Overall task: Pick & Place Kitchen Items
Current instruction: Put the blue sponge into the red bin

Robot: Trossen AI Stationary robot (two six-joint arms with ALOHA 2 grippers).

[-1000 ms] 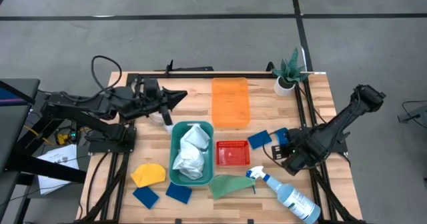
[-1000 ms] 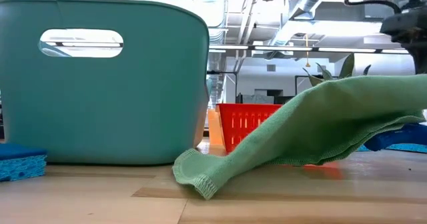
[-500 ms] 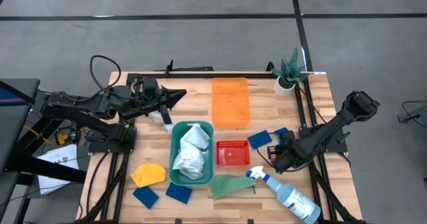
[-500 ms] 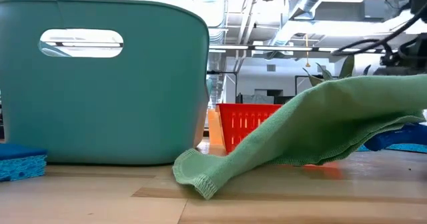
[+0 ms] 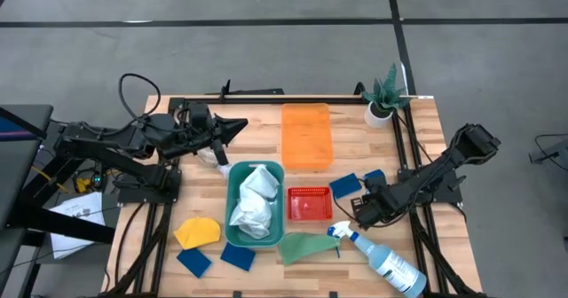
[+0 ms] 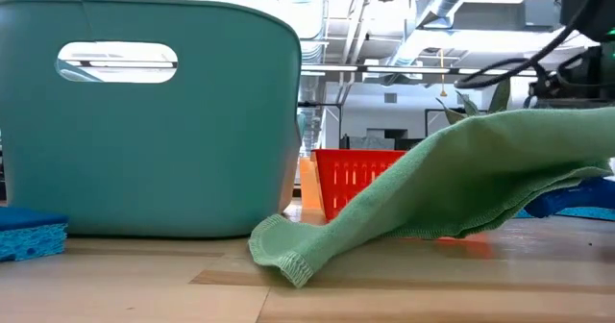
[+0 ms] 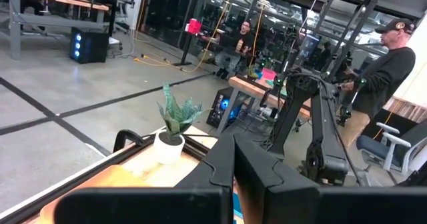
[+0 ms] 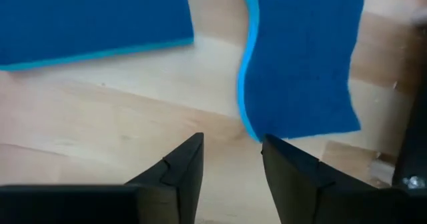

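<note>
The right tool (image 5: pixel 359 211) hangs partly open and empty over the surface (image 5: pixel 355 147), just beside two blue sponges (image 5: pixel 344 185) near the red basket (image 5: pixel 310 204) — soft, light, springy, probably best pinched across the short edges. The left tool (image 5: pixel 238 129) waits shut.

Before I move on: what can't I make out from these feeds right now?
- Low view: the teal bin and green cloth block the table behind them.
- High view: anything under the white cloth in the bin is hidden.
- Right wrist view: both blue sponges are cut off by the edges.
</note>
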